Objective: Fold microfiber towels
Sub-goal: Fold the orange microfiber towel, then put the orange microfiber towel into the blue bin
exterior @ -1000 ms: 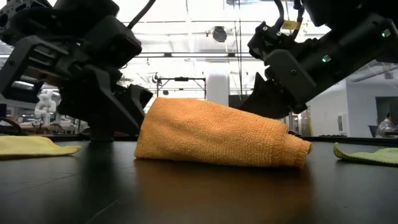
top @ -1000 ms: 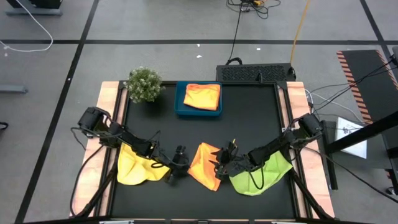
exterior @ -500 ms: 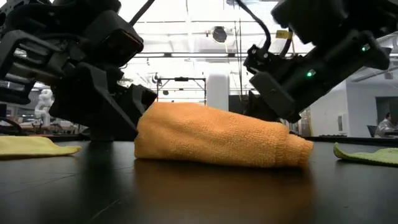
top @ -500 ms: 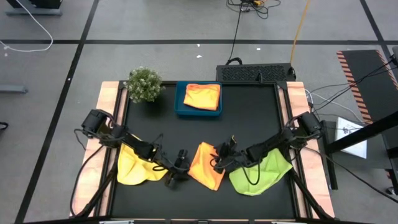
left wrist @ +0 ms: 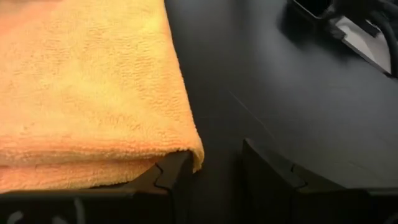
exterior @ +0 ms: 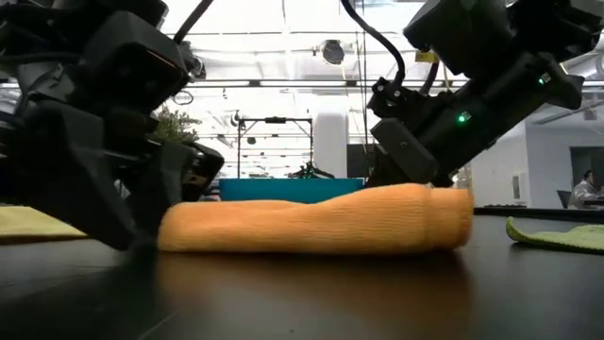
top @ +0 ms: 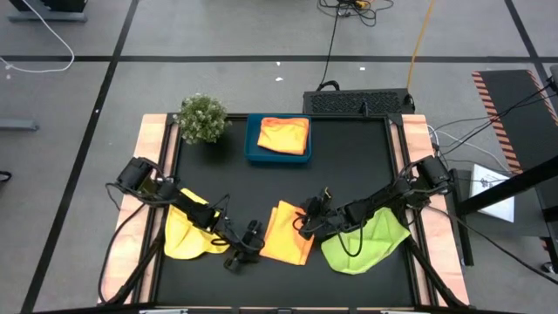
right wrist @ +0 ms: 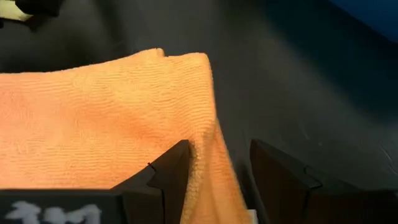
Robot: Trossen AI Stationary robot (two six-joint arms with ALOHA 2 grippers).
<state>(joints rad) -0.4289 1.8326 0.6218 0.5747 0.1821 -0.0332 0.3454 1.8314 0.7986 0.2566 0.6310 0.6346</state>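
I have the orange towel (top: 286,242) lying folded and low on the black table (top: 349,166), near the front edge and about midway between the two sides. My left gripper (top: 247,248) sits at the towel's left edge; through the left wrist camera one finger (left wrist: 166,180) is tucked under the towel's corner (left wrist: 99,93) and the other stands apart on bare tabletop, so those jaws look spread with nothing pinched between them. My right gripper (top: 307,220) is at the towel's far right corner, and in the right wrist view a flap of the cloth (right wrist: 106,130) droops into the gap between its parted fingers (right wrist: 171,171) (whether they actually pinch it I cannot tell). A yellow towel (top: 187,231) lies to the left under the left arm, a lime green towel (top: 366,244) to the right under the right arm. At the far side a blue tray (top: 253,150) holds another folded orange towel (top: 284,135), with a small bushy plant (top: 201,118) just left of it.
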